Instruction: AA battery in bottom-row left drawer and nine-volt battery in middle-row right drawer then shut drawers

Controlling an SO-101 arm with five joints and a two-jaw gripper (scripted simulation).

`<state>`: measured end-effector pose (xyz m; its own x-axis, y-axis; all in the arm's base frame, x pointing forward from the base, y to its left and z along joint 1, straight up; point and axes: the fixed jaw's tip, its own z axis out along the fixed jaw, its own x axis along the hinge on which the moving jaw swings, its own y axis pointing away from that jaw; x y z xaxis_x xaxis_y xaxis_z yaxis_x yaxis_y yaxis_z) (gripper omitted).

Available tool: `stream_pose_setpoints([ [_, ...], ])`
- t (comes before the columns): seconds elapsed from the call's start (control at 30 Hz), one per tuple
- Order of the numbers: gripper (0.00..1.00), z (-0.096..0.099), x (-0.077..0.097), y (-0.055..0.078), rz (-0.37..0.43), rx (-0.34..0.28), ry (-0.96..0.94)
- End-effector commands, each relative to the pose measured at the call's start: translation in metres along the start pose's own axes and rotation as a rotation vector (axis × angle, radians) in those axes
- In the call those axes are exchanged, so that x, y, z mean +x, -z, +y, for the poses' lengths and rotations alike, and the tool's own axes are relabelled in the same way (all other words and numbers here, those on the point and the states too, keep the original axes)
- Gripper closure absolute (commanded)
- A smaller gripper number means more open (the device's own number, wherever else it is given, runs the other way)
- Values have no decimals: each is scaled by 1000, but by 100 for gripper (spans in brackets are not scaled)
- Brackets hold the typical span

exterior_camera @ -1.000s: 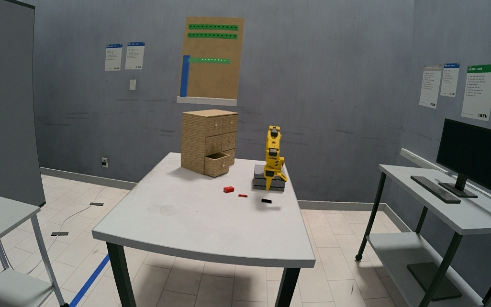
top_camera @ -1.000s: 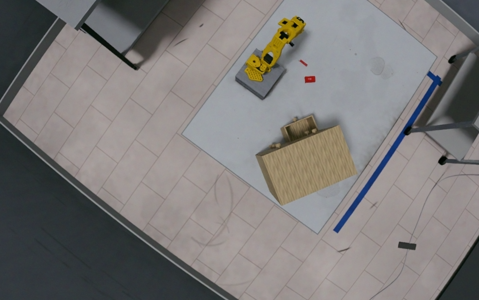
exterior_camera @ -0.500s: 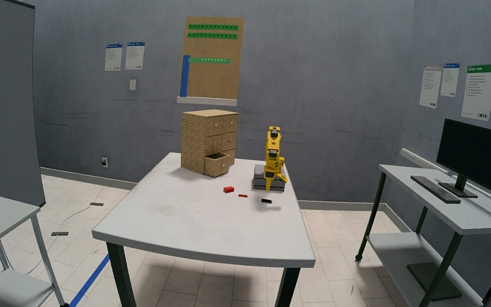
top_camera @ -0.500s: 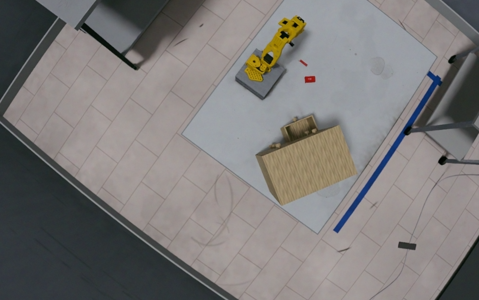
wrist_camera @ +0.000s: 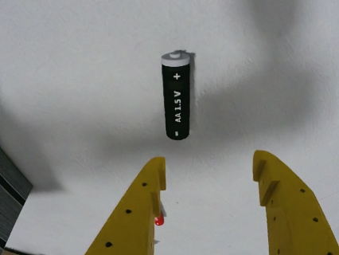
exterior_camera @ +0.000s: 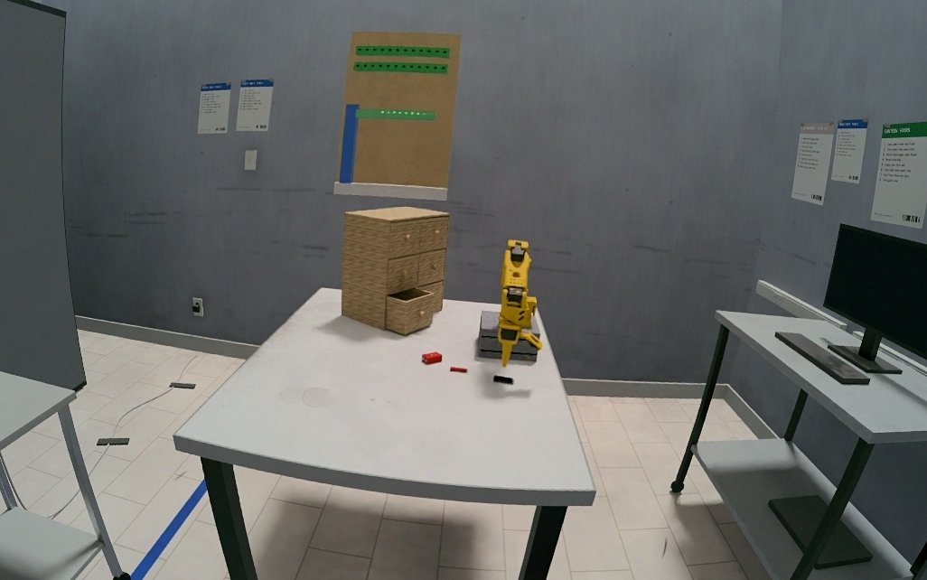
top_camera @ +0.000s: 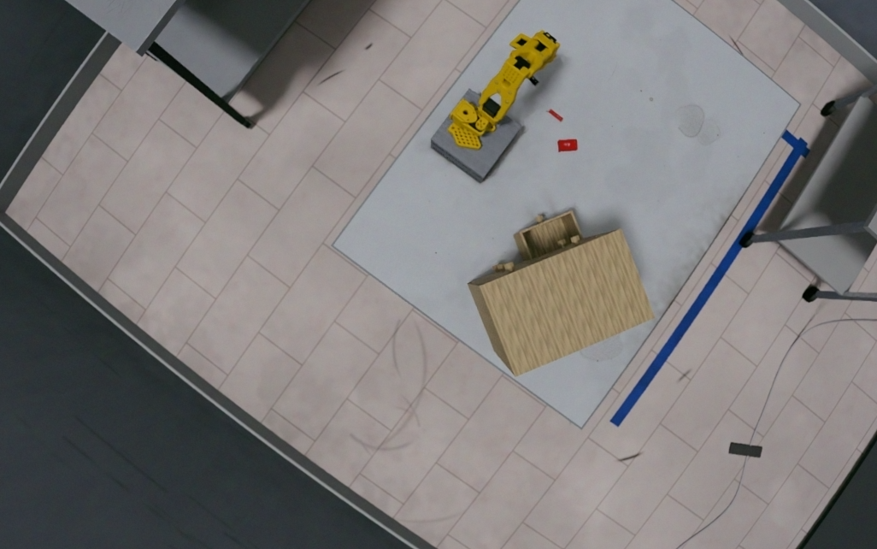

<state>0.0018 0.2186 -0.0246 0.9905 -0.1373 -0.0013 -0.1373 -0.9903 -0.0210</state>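
Clock dirs are per view, 12 = top. End effector (exterior_camera: pixel 522 355) (wrist_camera: pixel 209 157) is open fairly wide, nothing btwn its fingers. Wrist view: AA (exterior_camera: pixel 502 379) (wrist_camera: pixel 176 100) lies on its side on the surface (top_camera: pixel 401 226) (exterior_camera: pixel 376 437) (wrist_camera: pixel 79 40) at 11 o'clock from the fingertip gap, apart from both fingers, + end twd 12, − end twd 6. Top view: AA is only partly seen.

Arm (top_camera: pixel 507 84) (exterior_camera: pixel 516 273) reaches to abt 1 o'clock from its base (top_camera: pixel 481 165) (exterior_camera: pixel 486 328) in top view. There, 9V (top_camera: pixel 567 145) (exterior_camera: pixel 431 357) is on the surface at approx 3 o'clock from the base, w/ red cell (top_camera: pixel 555 115) (exterior_camera: pixel 458 369) (wrist_camera: pixel 159 220) near it at 11. Ext. view: AA is approx 3–4 o'clock from the red cell, 9V at 10. Wrist view: only a bit of the red cell shows, by the finger at 7.

Chest (top_camera: pixel 568 301) (exterior_camera: pixel 365 266) stands at abt 5 o'clock from the base in top view. Its bottom L drawer (top_camera: pixel 548 237) (exterior_camera: pixel 409 313) is pulled out, pointing to 11 there; other drawers look shut, incl. mid R (exterior_camera: pixel 431 265), tho bottom R is part hidden. Neither AA nor 9V is in its drawer.
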Motion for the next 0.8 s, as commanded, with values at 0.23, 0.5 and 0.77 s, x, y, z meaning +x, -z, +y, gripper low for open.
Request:
stream_pose_setpoints([
  [0.23, 79, 6, -2, -7, 1, -20, 19],
  [0.5, 79, 7, -2, -9, 1, -20, 19],
  [0.77, 79, 8, -2, -10, 1, -20, 19],
])
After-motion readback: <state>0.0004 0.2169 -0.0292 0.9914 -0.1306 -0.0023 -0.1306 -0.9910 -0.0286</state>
